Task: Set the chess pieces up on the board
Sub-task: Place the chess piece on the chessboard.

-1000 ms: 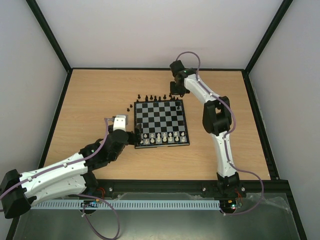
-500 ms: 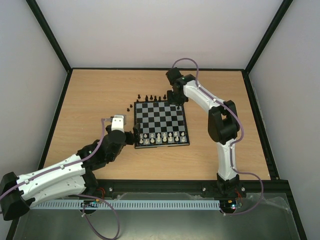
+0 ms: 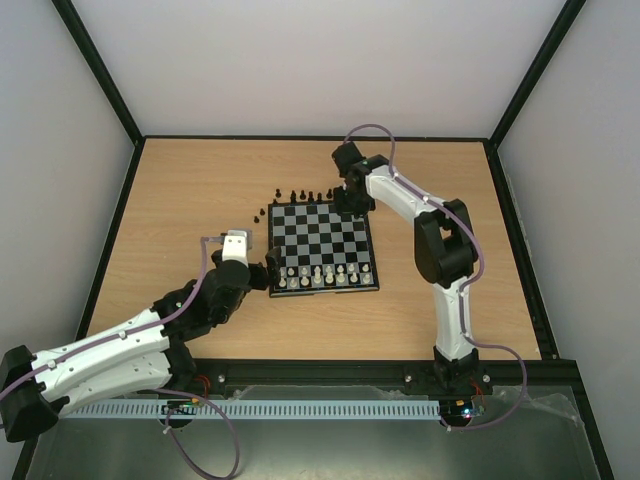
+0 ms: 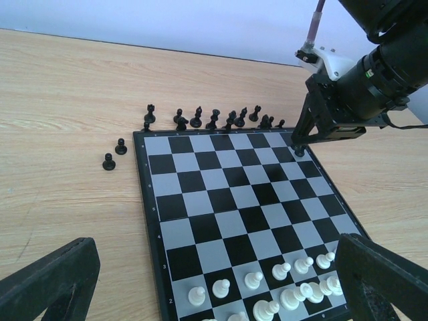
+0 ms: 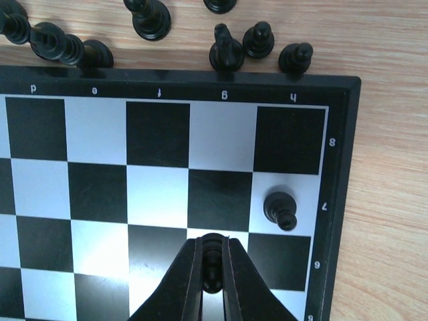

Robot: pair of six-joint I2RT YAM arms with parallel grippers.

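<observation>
Jaws of the right gripper point(image 5: 212, 242) are pinched tight on a small black chess piece point(image 5: 212, 265), held low over the far right corner of the flat square chessboard with black and pale silver checks point(image 5: 160, 194). That pose reads as a placement. A lone black pawn point(image 5: 281, 208) already stands in the row second from the board's far edge, just inside the right edge. The held piece hangs over the squares just beside it, so I judge it is bound for that same row.

The loose black pieces point(image 3: 305, 195) wait off the board on the light wooden table point(image 3: 180, 200). They are strung along the board's far edge, with two more by its far left corner, close at hand for this arm. The cream-white pieces point(image 4: 267, 301) crowd the two rows at the board's near edge. The left gripper point(image 4: 214, 287) sits at the near left corner with its fingers spread wide and nothing between them, apparently waiting.

The right fingers cover most of the held piece, so I cannot tell its kind or whether its base touches the board. The left wrist view cuts off the nearest white row, and from above the pieces are too small to name.
</observation>
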